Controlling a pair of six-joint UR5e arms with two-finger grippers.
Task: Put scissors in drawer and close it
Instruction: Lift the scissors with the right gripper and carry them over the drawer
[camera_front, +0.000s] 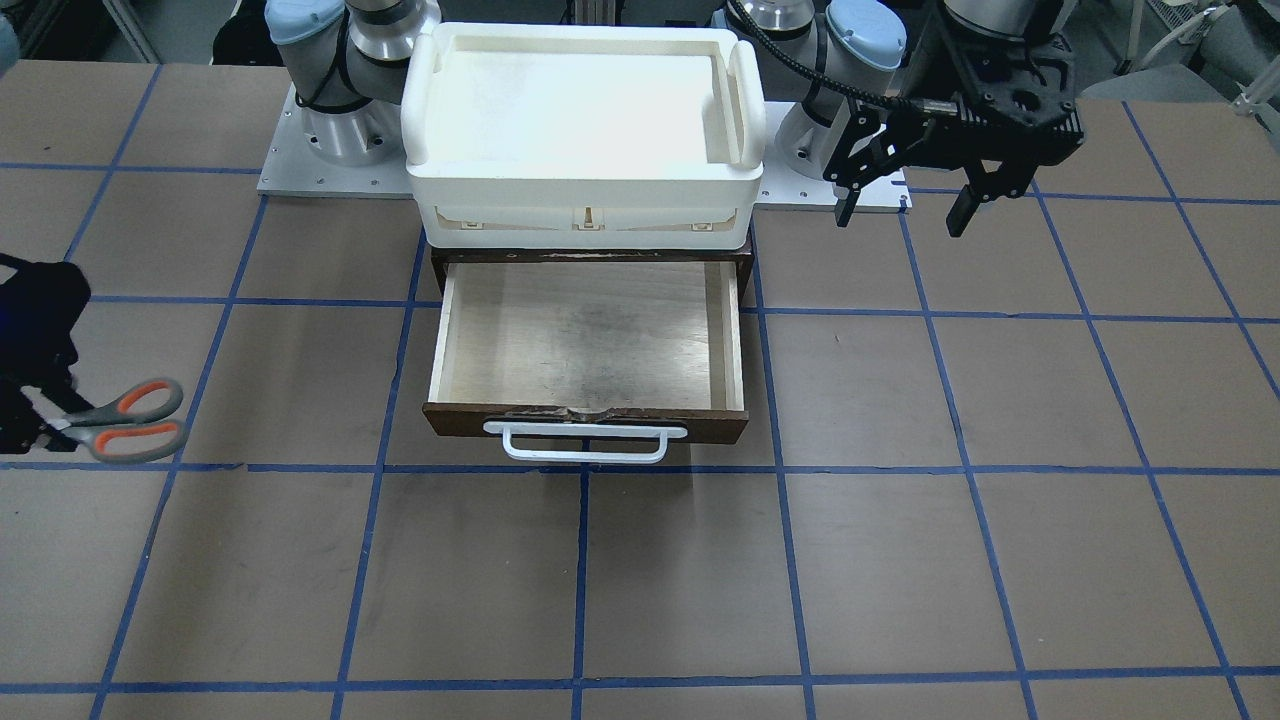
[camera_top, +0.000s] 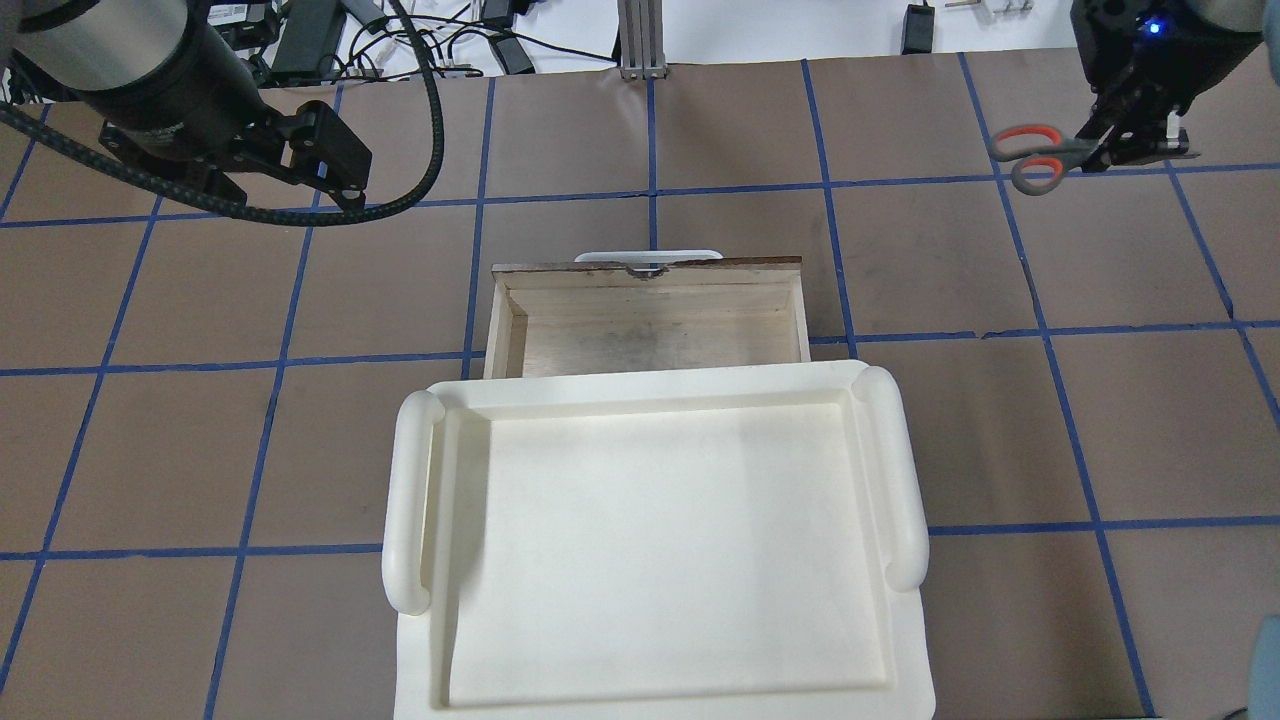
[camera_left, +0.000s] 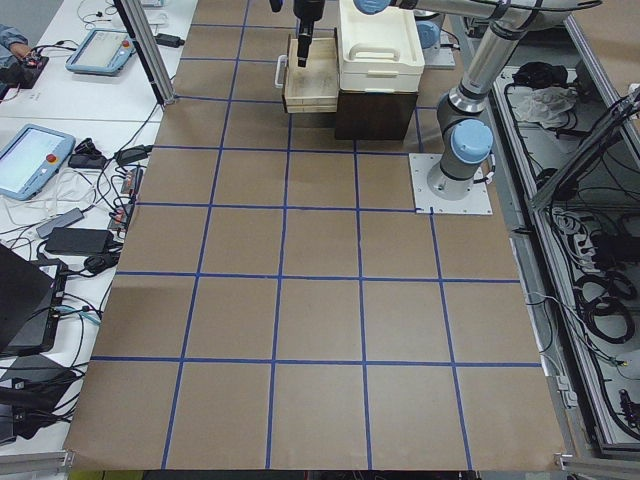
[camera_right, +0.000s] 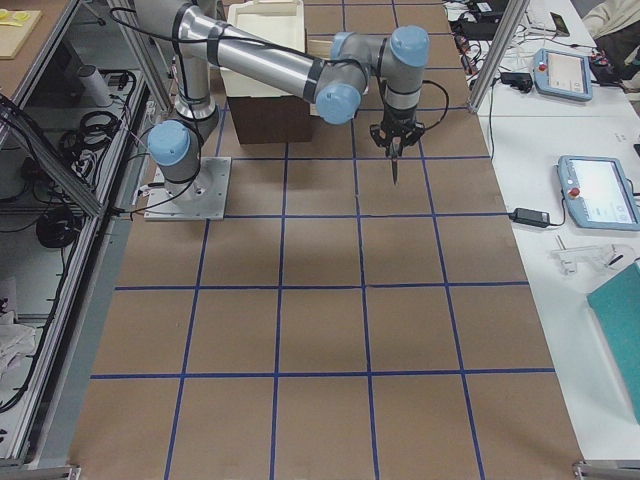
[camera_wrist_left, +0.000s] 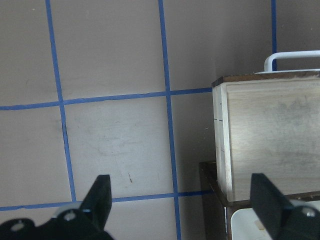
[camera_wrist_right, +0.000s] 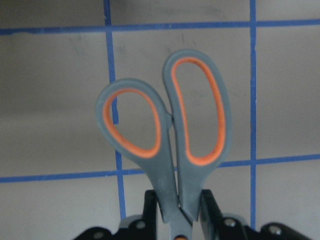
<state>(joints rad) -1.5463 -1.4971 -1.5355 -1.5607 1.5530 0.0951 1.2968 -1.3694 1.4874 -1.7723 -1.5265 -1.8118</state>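
Observation:
The scissors, with grey handles lined orange, are in my right gripper, far to the robot's right of the drawer. In the right wrist view the fingers clamp them just below the handle loops, which stick out ahead. They also show in the overhead view. The drawer is pulled open and empty, with its white bar handle in front. My left gripper is open and empty, raised beside the robot base on the drawer's other side; the drawer's corner shows below it.
A white plastic tray sits on top of the dark cabinet that holds the drawer. The brown table is marked with blue tape lines. Cables and devices lie past the far edge.

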